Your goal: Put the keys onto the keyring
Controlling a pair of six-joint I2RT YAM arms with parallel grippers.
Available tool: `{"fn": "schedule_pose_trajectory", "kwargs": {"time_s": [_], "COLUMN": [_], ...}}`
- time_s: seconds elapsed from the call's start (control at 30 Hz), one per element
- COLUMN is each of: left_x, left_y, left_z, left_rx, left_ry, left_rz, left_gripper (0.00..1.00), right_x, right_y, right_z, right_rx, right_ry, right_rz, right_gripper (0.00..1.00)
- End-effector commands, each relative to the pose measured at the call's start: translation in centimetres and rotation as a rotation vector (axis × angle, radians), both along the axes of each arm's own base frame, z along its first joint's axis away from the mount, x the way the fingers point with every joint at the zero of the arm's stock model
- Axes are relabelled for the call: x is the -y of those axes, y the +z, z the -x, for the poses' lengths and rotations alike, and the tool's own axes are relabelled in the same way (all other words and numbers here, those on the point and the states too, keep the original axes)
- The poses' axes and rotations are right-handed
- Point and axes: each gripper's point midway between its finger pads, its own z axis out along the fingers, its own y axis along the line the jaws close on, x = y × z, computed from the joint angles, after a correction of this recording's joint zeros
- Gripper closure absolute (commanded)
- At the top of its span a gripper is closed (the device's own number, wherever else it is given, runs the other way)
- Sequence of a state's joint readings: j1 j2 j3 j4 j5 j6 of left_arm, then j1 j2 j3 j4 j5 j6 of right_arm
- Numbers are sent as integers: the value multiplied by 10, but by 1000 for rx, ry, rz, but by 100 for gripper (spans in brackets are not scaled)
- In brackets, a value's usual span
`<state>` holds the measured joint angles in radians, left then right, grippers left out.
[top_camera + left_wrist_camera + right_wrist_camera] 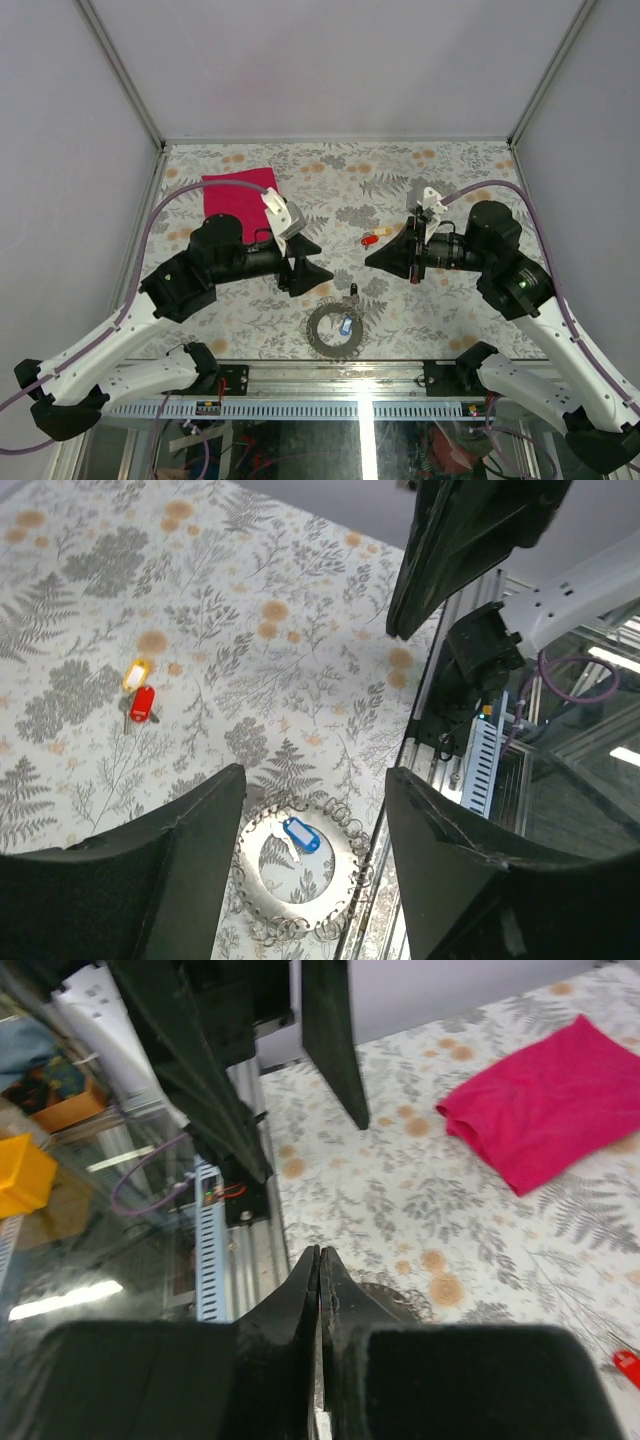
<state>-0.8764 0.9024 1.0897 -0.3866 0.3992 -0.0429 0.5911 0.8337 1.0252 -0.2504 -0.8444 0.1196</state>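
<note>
The keyring (316, 338) is a flat silvery loop edged with small rings, lying near the table's front edge. A blue-headed key (302, 834) rests in its middle. In the left wrist view the keyring (250, 875) lies below and between my left gripper's (313, 775) open jaws, which hold nothing. Two keys, one red (142, 702) and one yellow (135, 673), lie together on the printed table, apart from the ring. From above these keys (372, 239) sit just beyond the tip of my right gripper (372, 260). The right gripper (320, 1252) is shut, and nothing shows between its fingers.
A pink-red cloth (238, 192) lies folded at the back left, behind the left arm. The table's metal front rail (470, 730) with cables runs just past the keyring. The two grippers face each other across the middle of the table.
</note>
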Motion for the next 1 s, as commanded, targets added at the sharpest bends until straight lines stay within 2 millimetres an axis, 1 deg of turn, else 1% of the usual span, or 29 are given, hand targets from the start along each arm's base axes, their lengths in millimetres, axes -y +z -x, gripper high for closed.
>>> {"fn": "schedule_pose_trajectory", "kwargs": {"time_s": [0.0, 0.03, 0.07, 0.17, 0.2, 0.27, 0.33, 0.47, 0.53, 0.63, 0.73, 0.8, 0.87, 0.97], "left_x": [4, 4, 3, -1, -3, -5, -7, -17, -27, -47, -65, -73, -79, -83], "left_y": [15, 10, 5, -14, -19, -31, -43, -71, -79, -87, -86, -83, -82, -78], "left_z": [-21, -27, -33, -52, -57, -65, -72, -85, -91, -102, -111, -114, -113, -113], "left_rx": [5, -8, -26, -74, -89, -117, -144, -227, -270, -313, -316, -305, -293, -277], "left_ry": [116, 148, 183, 295, 326, 375, 417, 497, 533, 609, 672, 700, 716, 729], "left_rz": [91, 82, 70, 30, 19, 4, -13, -45, -35, -12, 1, 0, -8, -12], "left_gripper": [40, 39, 39, 36, 35, 33, 31, 31, 31, 29, 28, 27, 27, 27], "right_x": [12, 16, 21, 30, 32, 32, 30, 21, 15, -1, -23, -37, -53, -69], "right_y": [-1, -13, -25, -60, -74, -98, -118, -147, -163, -191, -212, -225, -235, -249], "right_z": [-37, -48, -57, -76, -80, -82, -83, -87, -90, -89, -87, -86, -84, -81], "right_rx": [4, -32, -70, -187, -228, -299, -359, -444, -476, -516, -542, -574, -585, -595], "right_ry": [-232, -299, -360, -488, -517, -534, -538, -527, -513, -466, -440, -437, -427, -429], "right_rz": [60, 99, 140, 245, 276, 326, 367, 397, 415, 469, 494, 499, 503, 543], "right_gripper": [100, 99, 94, 75, 70, 62, 58, 57, 57, 57, 58, 61, 65, 69]}}
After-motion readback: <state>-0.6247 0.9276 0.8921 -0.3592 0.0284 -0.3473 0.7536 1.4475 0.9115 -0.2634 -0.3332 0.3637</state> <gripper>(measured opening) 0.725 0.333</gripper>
